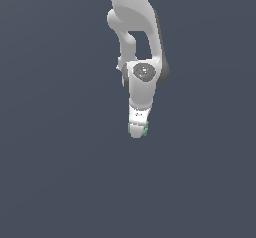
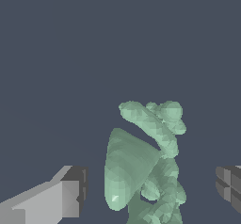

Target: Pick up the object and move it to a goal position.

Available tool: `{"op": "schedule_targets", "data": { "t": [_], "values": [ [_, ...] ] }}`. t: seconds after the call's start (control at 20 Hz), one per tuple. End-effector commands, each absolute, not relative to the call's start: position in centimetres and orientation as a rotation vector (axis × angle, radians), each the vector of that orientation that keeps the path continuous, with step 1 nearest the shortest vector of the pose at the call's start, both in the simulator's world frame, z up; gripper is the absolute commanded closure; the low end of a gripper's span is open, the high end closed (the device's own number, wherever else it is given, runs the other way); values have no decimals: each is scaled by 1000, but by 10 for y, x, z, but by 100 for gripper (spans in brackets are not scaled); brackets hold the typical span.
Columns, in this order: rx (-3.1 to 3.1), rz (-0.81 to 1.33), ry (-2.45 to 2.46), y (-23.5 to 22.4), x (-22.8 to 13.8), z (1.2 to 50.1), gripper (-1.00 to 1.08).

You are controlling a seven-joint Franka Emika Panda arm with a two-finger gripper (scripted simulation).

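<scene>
The object (image 2: 141,166) is a pale green, jagged lump with knobbly lobes. In the wrist view it sits between my two fingers, one finger (image 2: 61,197) on one side and the other finger (image 2: 229,183) on the other, with gaps on both sides. My gripper (image 2: 148,190) is open around it. In the exterior view the white arm points down and my gripper (image 1: 137,130) covers most of the object; only small green bits (image 1: 145,128) show at the fingertips.
A plain dark grey-blue surface (image 1: 60,172) fills both views. No other objects show.
</scene>
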State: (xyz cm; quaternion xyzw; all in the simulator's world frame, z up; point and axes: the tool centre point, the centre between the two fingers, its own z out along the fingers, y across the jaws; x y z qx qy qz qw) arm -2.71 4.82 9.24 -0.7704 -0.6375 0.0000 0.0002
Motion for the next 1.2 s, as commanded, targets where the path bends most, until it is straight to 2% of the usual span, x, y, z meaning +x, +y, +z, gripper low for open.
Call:
{"op": "schedule_targets", "data": {
  "t": [0.0, 0.25, 0.3, 1.15],
  "values": [
    [-2419, 0, -2004, 48, -27, 81, -92],
    [-2419, 0, -2004, 48, -26, 74, -92],
    [-2419, 0, -2004, 48, -26, 74, 108],
    [-2420, 0, -2005, 55, -34, 83, 108]
  ]
}}
